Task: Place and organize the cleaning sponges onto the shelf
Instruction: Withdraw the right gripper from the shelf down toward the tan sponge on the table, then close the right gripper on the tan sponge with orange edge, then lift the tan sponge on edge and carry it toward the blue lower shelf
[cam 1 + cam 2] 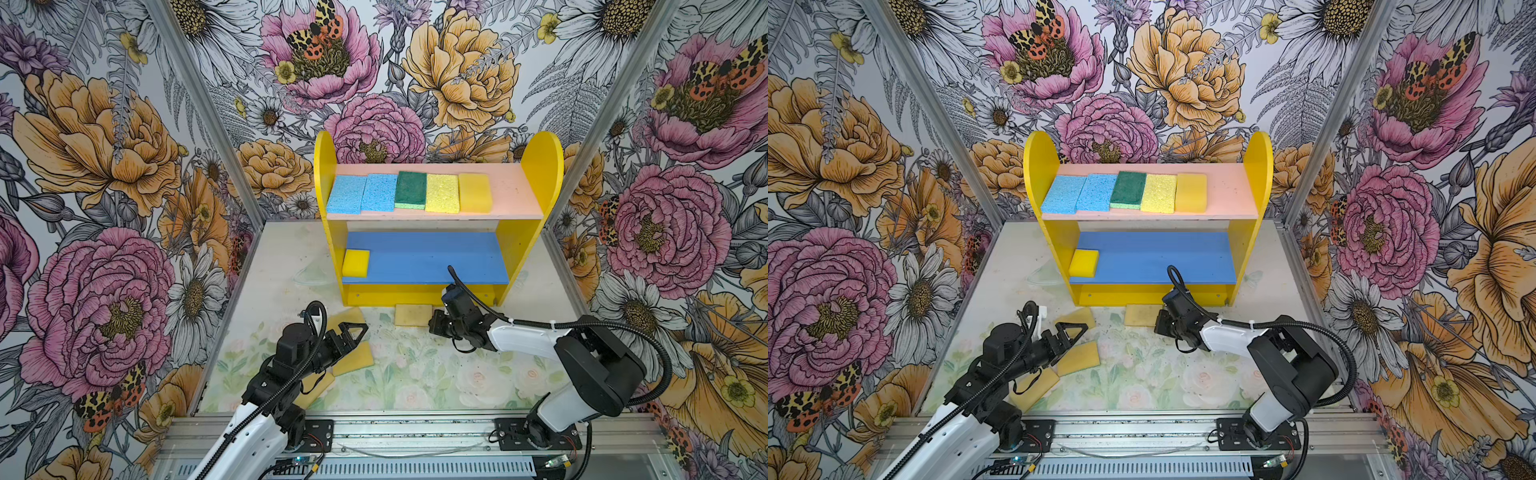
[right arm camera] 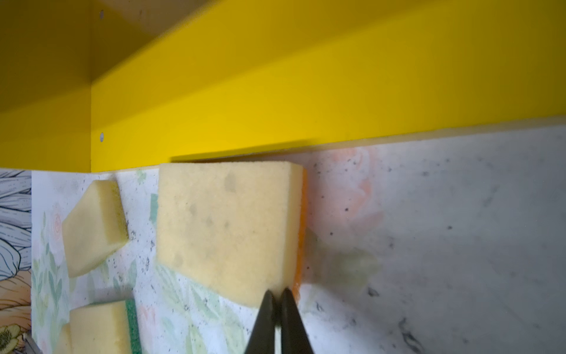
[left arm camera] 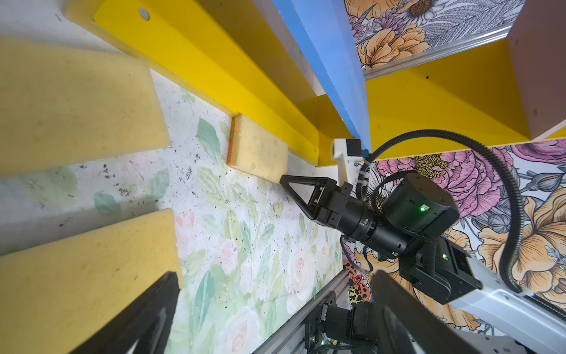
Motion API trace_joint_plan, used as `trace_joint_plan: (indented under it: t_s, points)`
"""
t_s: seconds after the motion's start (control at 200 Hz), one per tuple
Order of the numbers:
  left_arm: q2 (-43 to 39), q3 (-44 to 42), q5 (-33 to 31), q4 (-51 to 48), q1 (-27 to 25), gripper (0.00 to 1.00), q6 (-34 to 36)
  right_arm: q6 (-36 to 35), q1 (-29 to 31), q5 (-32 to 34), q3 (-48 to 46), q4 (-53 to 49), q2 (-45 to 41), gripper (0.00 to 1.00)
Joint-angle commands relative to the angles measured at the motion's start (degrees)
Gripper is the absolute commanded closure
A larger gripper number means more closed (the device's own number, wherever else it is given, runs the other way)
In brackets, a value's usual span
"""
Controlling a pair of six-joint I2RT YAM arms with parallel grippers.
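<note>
cleaning sponges point(image 1: 410, 189) are lying five along the shelf's point(image 1: 540, 158) pink board point(image 1: 515, 195), a small yellow one point(image 1: 356, 262) on the blue, and four tan ones point(image 1: 353, 359) on the floral desk point(image 1: 436, 374) inside flowered walls point(image 1: 104, 166). only the right wrist view is showing, close up, the right gripper's point(image 2: 277, 294) jaws pressed together at the corner of the tan sponge by the shelf base point(image 2: 226, 226). the left gripper's point(image 1: 349, 336) jaws are gaping, empty.

Shelf point(image 1: 540, 166) and four tan sponges point(image 1: 411, 314) on table point(image 1: 436, 374); six other sponges point(image 1: 441, 193) on shelf's boards point(image 1: 511, 195).

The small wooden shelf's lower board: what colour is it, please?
Blue; the lower board shows best in a top view.
</note>
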Motion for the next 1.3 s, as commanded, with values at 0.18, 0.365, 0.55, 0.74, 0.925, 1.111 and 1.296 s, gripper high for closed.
trace_joint_plan:
  t_s: [0.18,0.365,0.55,0.74,0.925,1.111,1.296]
  points:
    - [6.2,0.3,8.7,6.9,0.5,0.01,3.4,-12.8,0.1,-13.3,4.1,-13.7,-8.4,0.97]
    - [8.8,1.0,16.6,12.2,2.2,0.01,4.0,-20.3,1.3,-20.0,7.1,-21.6,-12.5,0.97]
    - [11.5,0.7,22.2,18.7,3.2,0.01,2.2,-24.8,2.8,-24.0,10.9,-25.3,-13.1,0.96]
    - [13.3,0.4,23.5,22.6,3.3,0.08,1.0,-25.5,4.4,-25.6,15.3,-25.7,-11.2,0.97]
    - [14.4,0.0,24.4,25.7,3.3,0.24,0.2,-26.1,4.8,-26.2,18.5,-26.5,-9.1,0.97]
    - [15.1,-1.4,24.6,29.8,3.4,0.47,-2.1,-26.3,4.7,-26.1,20.5,-26.8,-7.7,0.97]
    - [14.8,-1.6,24.4,30.8,3.5,0.58,-3.1,-26.5,4.9,-25.8,21.3,-26.8,-7.3,0.97]
